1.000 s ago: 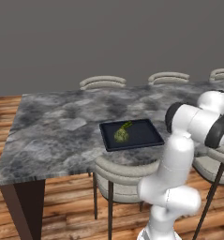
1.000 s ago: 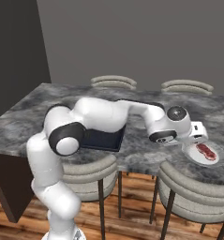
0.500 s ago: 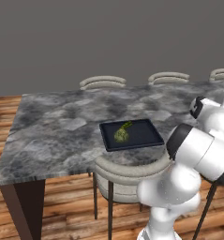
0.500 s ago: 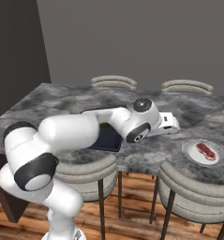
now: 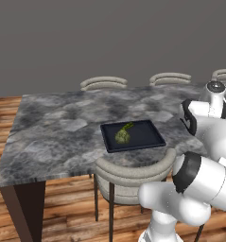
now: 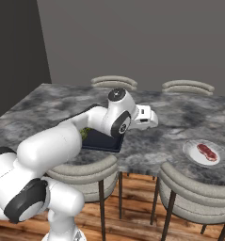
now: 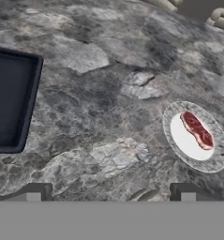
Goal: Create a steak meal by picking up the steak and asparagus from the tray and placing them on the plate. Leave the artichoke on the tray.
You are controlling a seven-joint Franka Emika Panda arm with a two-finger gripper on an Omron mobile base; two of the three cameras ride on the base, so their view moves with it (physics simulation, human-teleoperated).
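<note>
hand view has the steak (image 7: 197, 130) lying on the plate (image 7: 175, 117); the gripper (image 7: 108, 190), jaws spread and empty (first item delivered), has swung back toward the tray (image 7: 31, 101), so the asparagus (image 5: 127, 126) comes next.

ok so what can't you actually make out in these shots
- The asparagus and artichoke in the left base view: too small to tell whether they touch.
- The tray in the right base view: the arm covers most of it and the greens on it.
- The tray in the hand view: cut off by the left edge.
- The gripper in the hand view: just the tips of the open jaws show above the bottom band.
</note>
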